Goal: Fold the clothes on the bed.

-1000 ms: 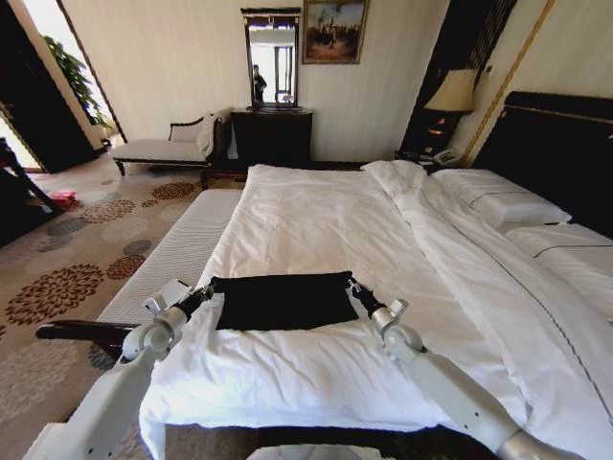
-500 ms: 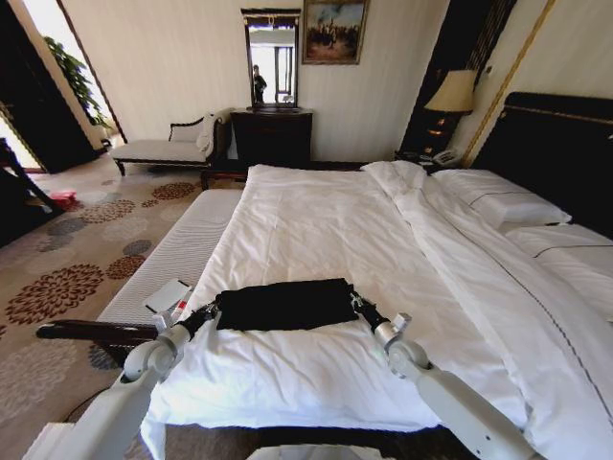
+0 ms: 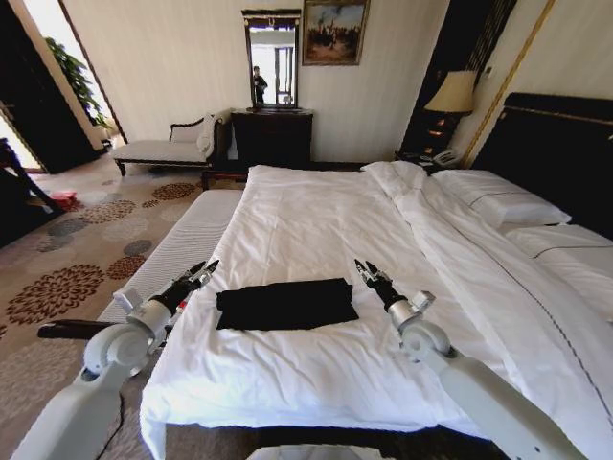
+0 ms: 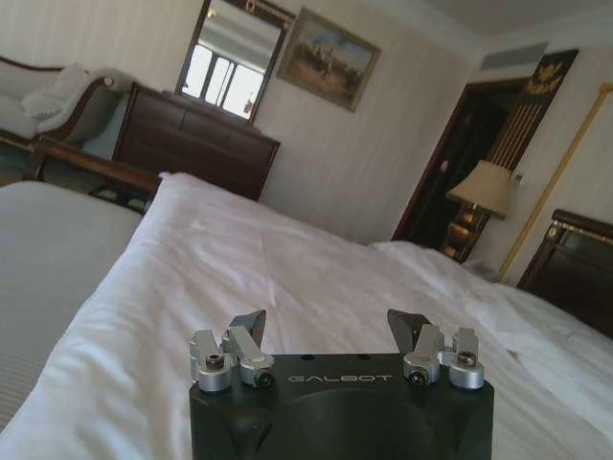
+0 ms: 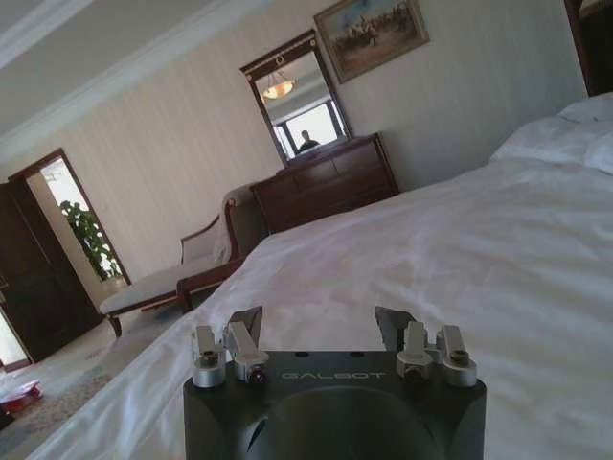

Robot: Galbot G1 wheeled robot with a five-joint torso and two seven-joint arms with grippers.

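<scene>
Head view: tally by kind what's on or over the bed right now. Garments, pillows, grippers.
Black T-shirt, folded, lying on the bed: 1
White pillows near the headboard: 2 that I can make out
Grippers, jaws open, raised beside the shirt, touching nothing: 2 (left gripper, right gripper)
Total: 5

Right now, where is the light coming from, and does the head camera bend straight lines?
Head view: daylight pours from the doorway at far left, blown out white; wide-angle bending bows the walls and bed edges; the black T-shirt reads as a flat dark patch. Left wrist view: the mirror glares bright. Right wrist view: the bed's near bedding is soft.
</scene>
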